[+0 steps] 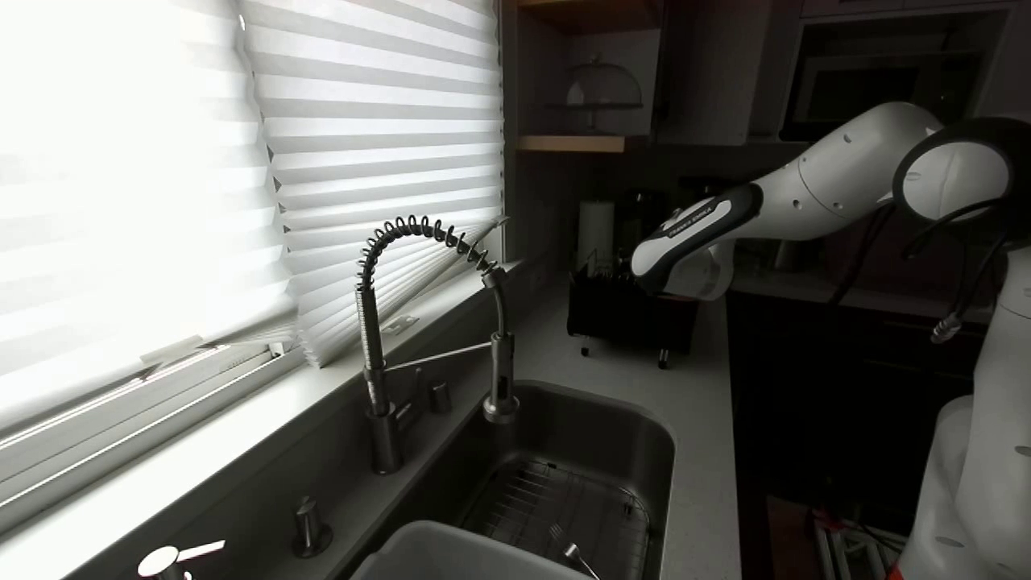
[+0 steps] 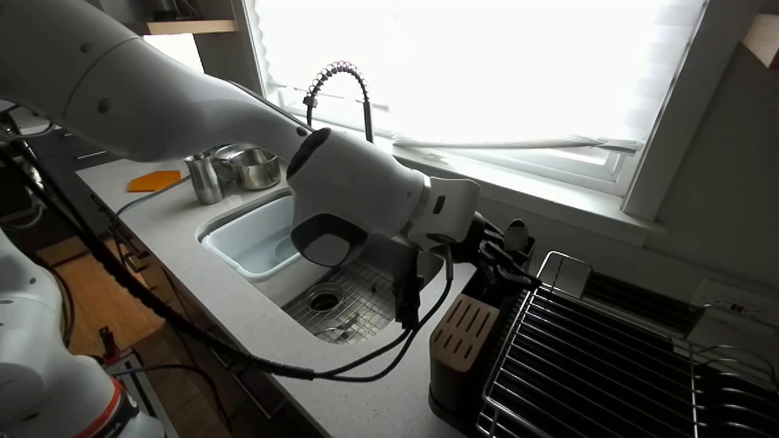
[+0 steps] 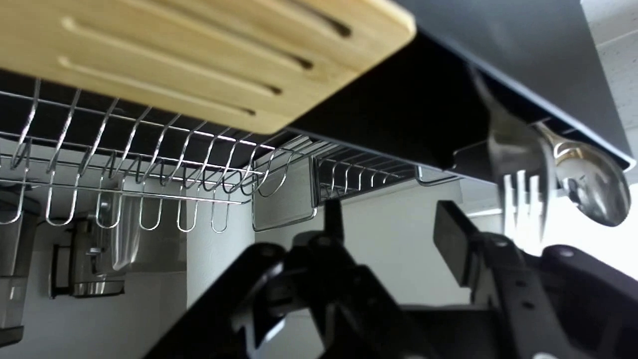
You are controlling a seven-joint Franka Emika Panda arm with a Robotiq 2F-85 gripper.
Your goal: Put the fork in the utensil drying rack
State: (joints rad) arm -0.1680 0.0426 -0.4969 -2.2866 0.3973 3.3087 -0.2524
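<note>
Fork (image 3: pixel 522 152): shiny metal, slim tines, sticks out of black straight-walled utensil bin (image 3: pixel 523 45) in wrist view, just beside oval-bowled spoon (image 3: pixel 593 184); handle end hidden in the bin. Gripper (image 3: pixel 392 219): black, jointed, fingers apart with a visible gap; fork tines overlap one finger in that view, can't tell if touching. Second fork (image 1: pixel 573 553) lies on thin wire sink grid (image 1: pixel 515 503), near smooth white plastic basin (image 1: pixel 475 556). Can't tell which fork is meant.

Block (image 2: pixel 464 331): light wood top, rounded corners, long parallel slots, dark body, beside the bin. Wire rack (image 2: pixel 596 340): shiny bars, looped prongs. Sink (image 1: pixel 596 419): metal, rounded corners. Faucet (image 1: pixel 369 330): arched, spring-coiled spout. Counter (image 2: pixel 371 407): pale, finely speckled. Blinds (image 1: pixel 378 105): pleated, slanting at bottom. Pitcher (image 2: pixel 207 180): shiny metal. Mat (image 2: pixel 155 181): flat, orange, angular.

Text: "FRANKA EMIKA" on white, smooth-shelled arm (image 1: pixel 846 173); lettering (image 2: pixel 115 420) by red stripe on arm base, only partly readable.
</note>
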